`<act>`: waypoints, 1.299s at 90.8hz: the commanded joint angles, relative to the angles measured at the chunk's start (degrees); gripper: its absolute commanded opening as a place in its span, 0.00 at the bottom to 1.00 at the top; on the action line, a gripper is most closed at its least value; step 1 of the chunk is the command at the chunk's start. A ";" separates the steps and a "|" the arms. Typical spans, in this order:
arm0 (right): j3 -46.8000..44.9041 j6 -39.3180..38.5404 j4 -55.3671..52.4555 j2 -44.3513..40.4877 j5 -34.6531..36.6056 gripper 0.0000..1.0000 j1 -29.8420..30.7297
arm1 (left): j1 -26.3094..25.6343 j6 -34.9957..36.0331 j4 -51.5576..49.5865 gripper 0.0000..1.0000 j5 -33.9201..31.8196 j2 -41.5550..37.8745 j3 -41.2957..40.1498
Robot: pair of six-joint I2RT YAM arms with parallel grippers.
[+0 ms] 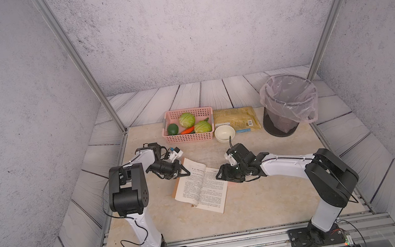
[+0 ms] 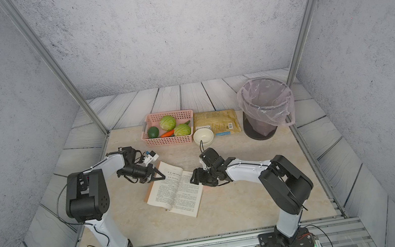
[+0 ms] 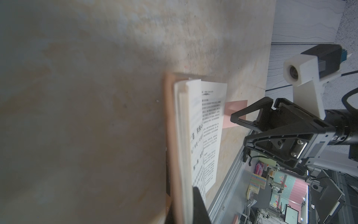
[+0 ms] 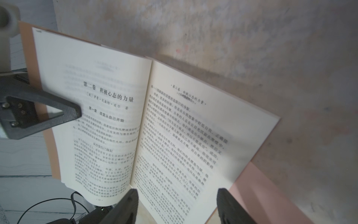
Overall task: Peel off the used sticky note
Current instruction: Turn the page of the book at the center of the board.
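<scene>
Sideways, sticky note (image 4: 271, 197) beyond book (image 4: 184, 135)

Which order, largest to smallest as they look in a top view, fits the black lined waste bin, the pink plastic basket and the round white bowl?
1. black lined waste bin
2. pink plastic basket
3. round white bowl

sticky note (image 4: 271, 194) partly behind book (image 4: 108, 77), print blurred
</scene>
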 commanded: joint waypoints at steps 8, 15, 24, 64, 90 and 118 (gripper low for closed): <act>-0.81 0.30 -0.12 0.27 1.13 0.68 0.33 | 0.64 0.85 -0.46 0.00 -1.33 1.16 0.01; -1.21 0.31 -0.17 0.27 1.23 0.68 0.34 | 0.58 0.85 -0.43 0.00 -1.40 1.04 0.01; -1.96 0.39 -0.02 0.18 1.46 0.68 0.30 | 0.63 0.89 -0.41 0.00 -1.44 0.95 -0.01; -1.62 0.57 0.90 1.90 1.02 0.68 0.32 | 0.64 0.85 -0.36 0.00 -1.35 1.10 -0.03; -2.28 1.23 1.38 2.14 1.53 0.68 0.31 | 0.60 0.85 -0.37 0.00 -1.27 1.08 -0.06; -1.40 1.53 2.66 2.89 0.02 0.68 0.34 | 0.64 0.87 -0.49 0.00 -1.28 1.08 -0.02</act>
